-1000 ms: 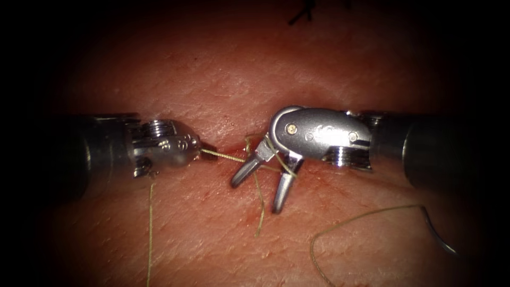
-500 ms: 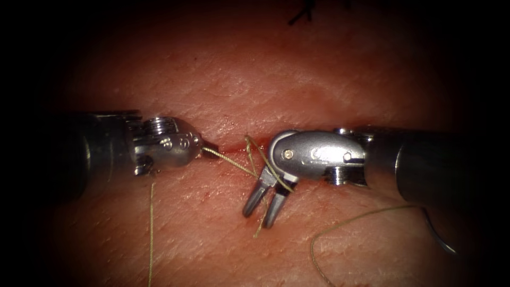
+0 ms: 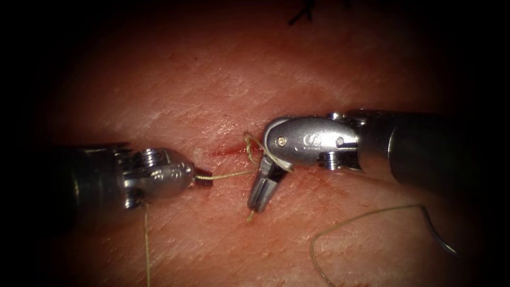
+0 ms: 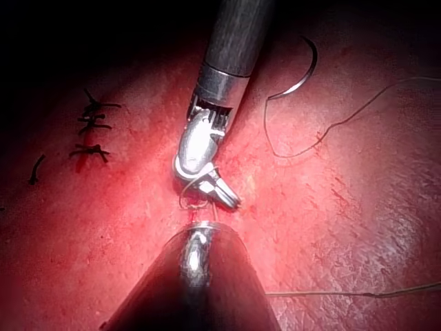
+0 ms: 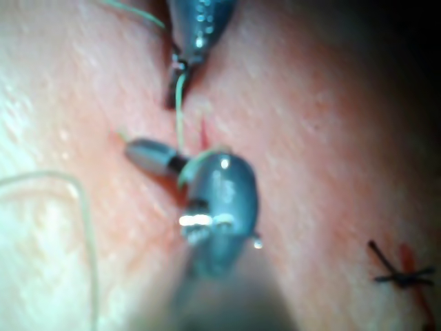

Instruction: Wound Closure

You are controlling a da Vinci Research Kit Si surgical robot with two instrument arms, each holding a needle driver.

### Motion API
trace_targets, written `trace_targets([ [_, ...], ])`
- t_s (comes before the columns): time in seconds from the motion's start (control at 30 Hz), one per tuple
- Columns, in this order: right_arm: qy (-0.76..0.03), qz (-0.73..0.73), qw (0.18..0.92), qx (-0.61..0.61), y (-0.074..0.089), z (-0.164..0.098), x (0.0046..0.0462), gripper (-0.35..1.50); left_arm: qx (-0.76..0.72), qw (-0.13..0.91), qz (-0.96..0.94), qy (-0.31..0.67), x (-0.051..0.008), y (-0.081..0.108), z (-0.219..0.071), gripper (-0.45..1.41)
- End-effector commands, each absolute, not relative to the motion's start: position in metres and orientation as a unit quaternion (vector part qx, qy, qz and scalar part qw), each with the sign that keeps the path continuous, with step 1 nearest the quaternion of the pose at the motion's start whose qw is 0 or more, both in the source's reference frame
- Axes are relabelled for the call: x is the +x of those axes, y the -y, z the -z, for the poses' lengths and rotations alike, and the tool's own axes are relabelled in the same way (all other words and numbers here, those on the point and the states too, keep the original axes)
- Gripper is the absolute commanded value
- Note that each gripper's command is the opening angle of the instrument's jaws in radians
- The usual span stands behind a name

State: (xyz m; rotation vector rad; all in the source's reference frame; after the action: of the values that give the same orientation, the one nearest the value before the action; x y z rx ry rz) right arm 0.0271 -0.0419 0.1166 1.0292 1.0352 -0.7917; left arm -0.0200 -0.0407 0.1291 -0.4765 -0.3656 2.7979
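Starting at your left tool (image 3: 204, 179): it comes in from nine o'clock, jaws pinched together on the thread (image 3: 231, 175), which runs taut from the tips toward three o'clock, straight at the cut (image 3: 226, 152). Compared with a second ago, that tool now sits lower and further toward nine o'clock, so that strand has been drawn out longer. A second length of thread drops from under the tool's wrist toward six o'clock.

Centre field now: the cut is a short red slit in the tissue (image 3: 212, 79), and the thread rises in a small loop partway along it, wrapped round the neck of your right tool (image 3: 258, 201). That tool enters from three o'clock, wrist bent so the jaws point to about seven o'clock. A second ago they stood wide apart; now they have come together, clamped on the short free tail of thread, whose tip just pokes out below them. The left wrist view agrees (image 4: 231, 198): jaws together, loops of thread at their base.

So the geometry that matters: the taut strand lies along the nine-to-three line, the tail in your right jaws lies nearly square to it, and the loop sits between both tools, nearer the right.

Out at four o'clock, the needle (image 3: 441, 234) lies loose on the tissue to the right of the cut, well apart from both tools, held by neither and not in the tissue, its thread curling back toward six o'clock. Old stitches (image 3: 300, 15) sit at twelve.
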Motion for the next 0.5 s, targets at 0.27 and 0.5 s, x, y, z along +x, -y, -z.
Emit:
trace_targets([
  [0.27,-0.51,0.272,0.685,0.443,0.0374,-0.1169,0.0265,-0.35,-0.175,0.136,-0.967,0.127,-0.021,0.0446,-0.1305,-0.45],
  [0.5,-0.523,0.208,0.715,0.416,0.0348,-0.1182,0.0263,-0.35,-0.175,0.135,-0.967,0.124,-0.0215,0.0464,-0.13,-0.45],
])
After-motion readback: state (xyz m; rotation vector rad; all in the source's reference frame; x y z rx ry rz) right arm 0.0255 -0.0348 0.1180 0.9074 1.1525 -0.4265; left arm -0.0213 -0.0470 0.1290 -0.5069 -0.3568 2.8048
